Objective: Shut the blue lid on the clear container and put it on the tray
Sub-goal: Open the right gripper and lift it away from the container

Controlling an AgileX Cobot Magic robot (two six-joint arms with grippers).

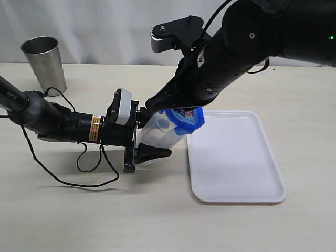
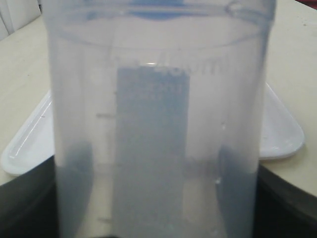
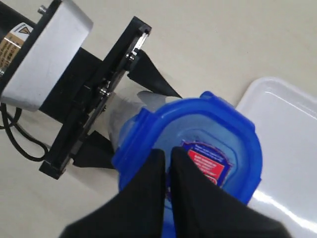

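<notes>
In the exterior view my left arm (image 1: pixel 63 123) reaches in low across the counter (image 1: pixel 79 220), and its jaws grasp the lower body of the container (image 1: pixel 157 131), one on each side. The container is tilted, its mouth leaning toward the tray (image 1: pixel 236 173). The lid (image 1: pixel 189 119) sits on that mouth, just at the tray's near edge. My right arm (image 1: pixel 226 58) comes down from above with its jaws on top of the lid. A steel cup (image 1: pixel 44 60) stands well apart at the back and plays no part. In the left wrist view the container (image 2: pixel 158 124) fills almost everything. The dark shapes of the jaws show through its wall on both sides, there is a blue smear of lid (image 2: pixel 153 12) at the far end, and the tray (image 2: pixel 282 134) lies beyond it. In the right wrist view the right jaws are clenched together, holding nothing, their tips pressing on the lid (image 3: pixel 198 148) beside its red sticker. The container (image 3: pixel 129 109) shows beneath it and the tray (image 3: pixel 287 129) lies bare alongside. I judge the lid seated and the closing press underway, though I cannot tell whether its flaps are locked. Setting the container on the tray is not yet done.
</notes>
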